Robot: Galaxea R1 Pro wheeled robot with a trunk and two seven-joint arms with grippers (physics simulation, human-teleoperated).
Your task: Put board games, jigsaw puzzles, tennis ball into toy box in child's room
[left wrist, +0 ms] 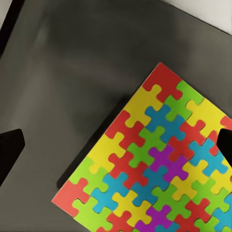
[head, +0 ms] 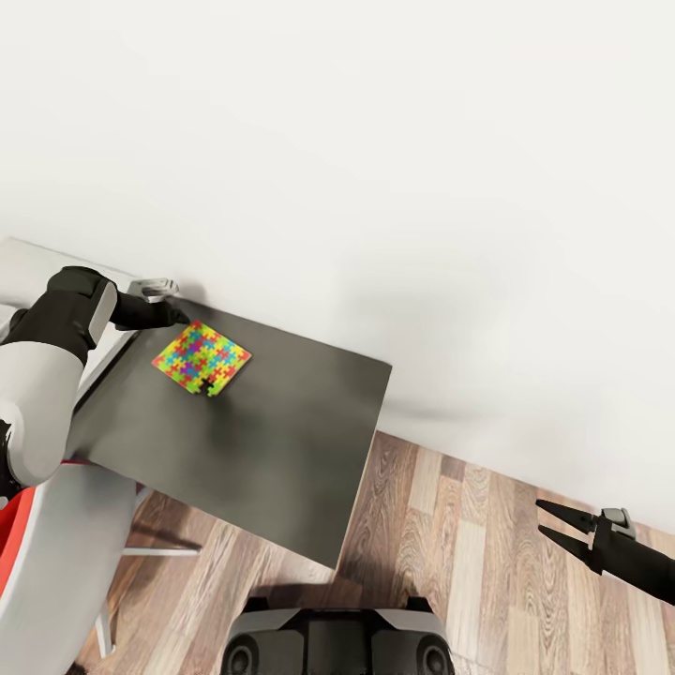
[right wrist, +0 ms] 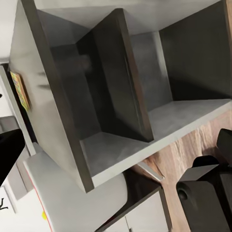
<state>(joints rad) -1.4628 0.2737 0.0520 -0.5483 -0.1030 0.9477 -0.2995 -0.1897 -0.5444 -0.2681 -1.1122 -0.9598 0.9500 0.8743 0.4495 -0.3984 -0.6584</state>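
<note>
One jigsaw puzzle (head: 202, 358), a flat mat of bright interlocking pieces, lies on the dark grey side unit of the table (head: 281, 441), close to the wall. My left gripper (head: 176, 316) hovers at the mat's far left corner. In the left wrist view that gripper (left wrist: 116, 145) is open, its dark fingertips (left wrist: 9, 150) spread wide over the puzzle (left wrist: 159, 169) and holding nothing. My right gripper (head: 544, 518) hangs open and empty over the wooden floor, well right of the unit. The toy box, board games, tennis ball and bed are out of view.
A white wall runs just behind the unit. The light desk top (head: 28, 272) joins it at the left. A white and red chair (head: 56, 562) stands by my left arm. The right wrist view looks into the unit's open shelves (right wrist: 121, 96); my base (right wrist: 203, 188) is nearby.
</note>
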